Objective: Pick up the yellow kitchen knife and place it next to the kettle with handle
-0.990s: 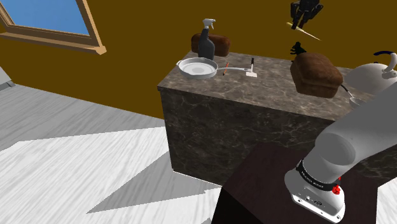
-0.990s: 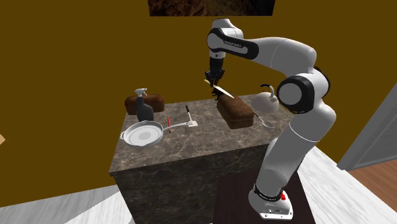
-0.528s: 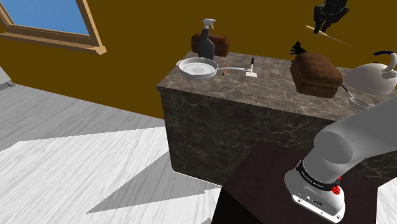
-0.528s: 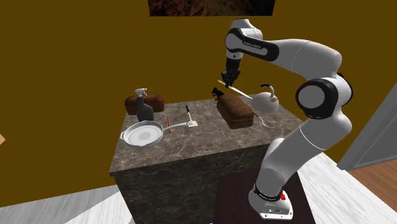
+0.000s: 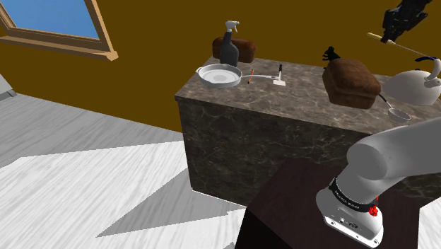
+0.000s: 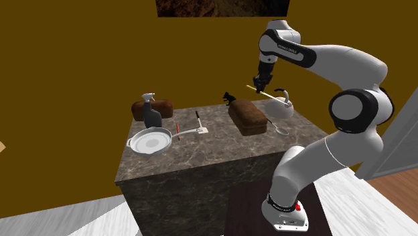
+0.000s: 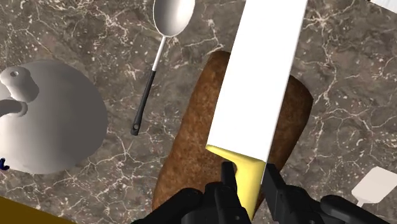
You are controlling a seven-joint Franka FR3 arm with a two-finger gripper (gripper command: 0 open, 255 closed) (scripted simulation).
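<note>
Since a second ago we have swung the claw [image 6: 258, 84] off from above the middle of the counter [image 5: 297, 88] and toward the kettle [image 7: 54, 121], keeping it high in the air. Our claw is pinching the yellow handle of the knife [image 7: 257, 83], and the broad white blade juts out ahead of it. So the knife hangs aloft in our grip, with the bread loaf [image 7: 184, 165] directly beneath the claw and the kettle off to one side of it. A spoon [image 7: 170, 18] lies on the stone between loaf and kettle, out beyond the claw.

We think the main danger is the long blade. We hold only the handle end, so a brisk swing or a hard touchdown could twist the knife in our grip. The bare stone by the kettle looks narrow, and the blade could land across the spoon or the loaf. We might also clip the kettle's arched handle as we descend. Letting go from this height would likely make the knife bounce or skid.
</note>
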